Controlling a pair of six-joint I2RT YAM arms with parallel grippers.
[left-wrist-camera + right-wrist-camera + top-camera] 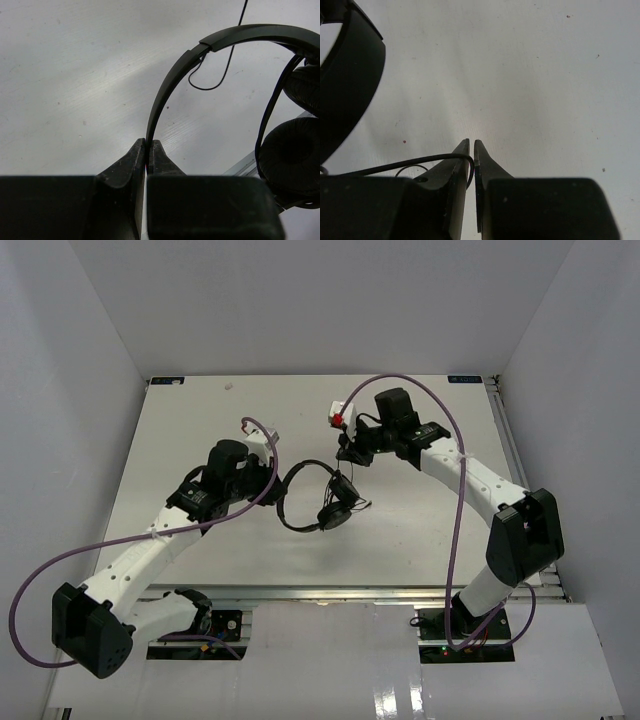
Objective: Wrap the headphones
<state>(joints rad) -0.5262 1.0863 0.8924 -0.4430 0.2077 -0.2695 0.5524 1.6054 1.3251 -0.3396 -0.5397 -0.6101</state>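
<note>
Black headphones (318, 502), top external view: these are hanging over the middle of the white surface (190, 430), between the two arms. The thin headband (300, 471) is arching over towards the left, and the two earcups (334, 512) are bunching together at its right end. The left claw (273, 483) is reaching in from the left and meeting the left side of the headband. The right claw (350, 453) is pointing down just behind the earcups. The headphones are being held clear of the surface.

Left wrist view: the left claw is clamping shut on the headband, which is rising from between the two tips and curving away to the right. The padded earcups are hanging at the right edge, one above the other. A thin cord (226, 70) is looping below the headband's joint and running up out of the frame.

Right wrist view: the right claw is closing on the cord, the fingers nearly touching. The cord is coming in from the left and bending down into the narrow gap between them. A broad, dark, curved part of the headphones is filling the upper left corner, too blurred to identify further.
</note>
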